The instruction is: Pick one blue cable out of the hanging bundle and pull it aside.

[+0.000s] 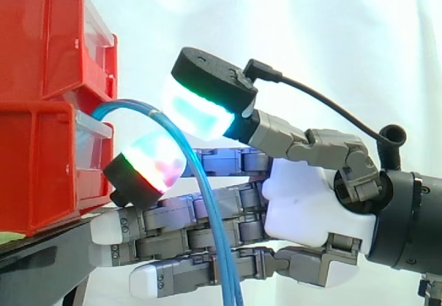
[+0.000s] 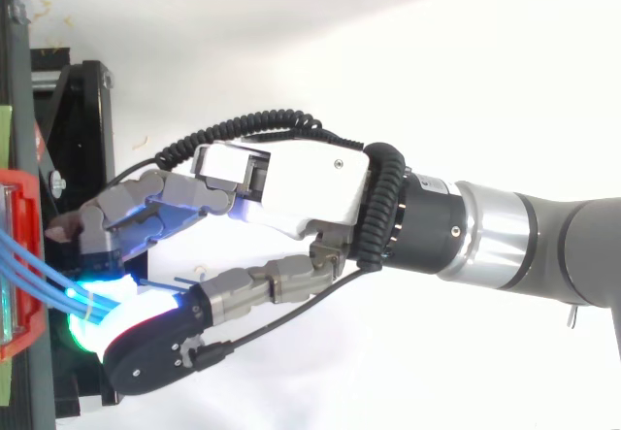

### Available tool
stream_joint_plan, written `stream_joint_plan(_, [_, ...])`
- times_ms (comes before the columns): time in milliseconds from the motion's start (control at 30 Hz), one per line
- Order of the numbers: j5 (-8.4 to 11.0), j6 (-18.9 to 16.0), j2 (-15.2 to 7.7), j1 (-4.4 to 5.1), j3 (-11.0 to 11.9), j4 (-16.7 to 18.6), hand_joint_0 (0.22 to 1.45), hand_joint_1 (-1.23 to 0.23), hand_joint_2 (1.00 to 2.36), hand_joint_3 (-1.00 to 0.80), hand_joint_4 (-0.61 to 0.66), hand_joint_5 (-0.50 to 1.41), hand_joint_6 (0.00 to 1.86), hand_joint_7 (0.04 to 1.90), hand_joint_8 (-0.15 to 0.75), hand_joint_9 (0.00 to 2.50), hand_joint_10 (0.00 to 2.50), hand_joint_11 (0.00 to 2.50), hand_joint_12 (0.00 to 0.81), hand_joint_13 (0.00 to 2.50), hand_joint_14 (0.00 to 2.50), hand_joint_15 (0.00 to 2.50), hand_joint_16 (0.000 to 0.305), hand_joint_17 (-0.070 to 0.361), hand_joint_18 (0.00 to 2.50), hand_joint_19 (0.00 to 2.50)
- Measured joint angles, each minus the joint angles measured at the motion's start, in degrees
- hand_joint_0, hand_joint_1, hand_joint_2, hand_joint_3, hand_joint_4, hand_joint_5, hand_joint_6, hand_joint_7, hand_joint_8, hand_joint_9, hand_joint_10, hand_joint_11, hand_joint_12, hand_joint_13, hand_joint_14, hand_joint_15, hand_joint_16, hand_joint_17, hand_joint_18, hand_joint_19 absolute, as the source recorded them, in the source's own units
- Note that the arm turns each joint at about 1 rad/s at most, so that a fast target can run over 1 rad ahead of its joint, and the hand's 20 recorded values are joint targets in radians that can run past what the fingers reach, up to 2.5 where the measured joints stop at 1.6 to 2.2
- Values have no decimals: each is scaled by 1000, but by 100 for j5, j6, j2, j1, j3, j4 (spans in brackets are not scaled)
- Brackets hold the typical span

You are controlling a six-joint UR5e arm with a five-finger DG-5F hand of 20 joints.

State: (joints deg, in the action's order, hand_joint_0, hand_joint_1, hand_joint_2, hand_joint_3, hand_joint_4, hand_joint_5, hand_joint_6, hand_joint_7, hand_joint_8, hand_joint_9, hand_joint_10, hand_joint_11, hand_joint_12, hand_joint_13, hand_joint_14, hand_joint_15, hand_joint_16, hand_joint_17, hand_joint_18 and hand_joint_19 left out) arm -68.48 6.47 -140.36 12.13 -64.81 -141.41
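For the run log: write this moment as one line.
hand at blue cable bundle | bundle hanging from red bins, crossing hand | grip: cannot tell | pull aside: not yet

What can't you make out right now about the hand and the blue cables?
Whether the hand grips any of the blue cables: top view, glow washes out the contact.
How many blue cables hang: side view, strands overlap.
Where they end: side view, cut off by the bottom edge.
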Motion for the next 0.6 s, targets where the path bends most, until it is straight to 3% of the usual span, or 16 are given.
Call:
stream_joint_plan(200, [11,-85,11,-7,148,-289,573,-641,1020,-265,266,-156,851,1261,349,766,9,290,388,488,4,129,59,134,634,311])
stream_joint_plan(367, [4,-136,12,-24,234,-477,605,-732,1022,-239,205,-167,878,1223,335,753,9,320,382,492,4,134,58,129,662,313])
stream_joint_plan(533, [1,-228,14,-36,255,-566,716,-861,1014,-355,133,-178,888,1353,324,755,10,349,377,522,5,128,57,128,709,296])
stream_joint_plan(600, [-3,-268,17,-40,257,-606,745,-879,1006,-427,69,-179,897,1324,321,772,11,368,370,538,5,130,56,125,728,297])
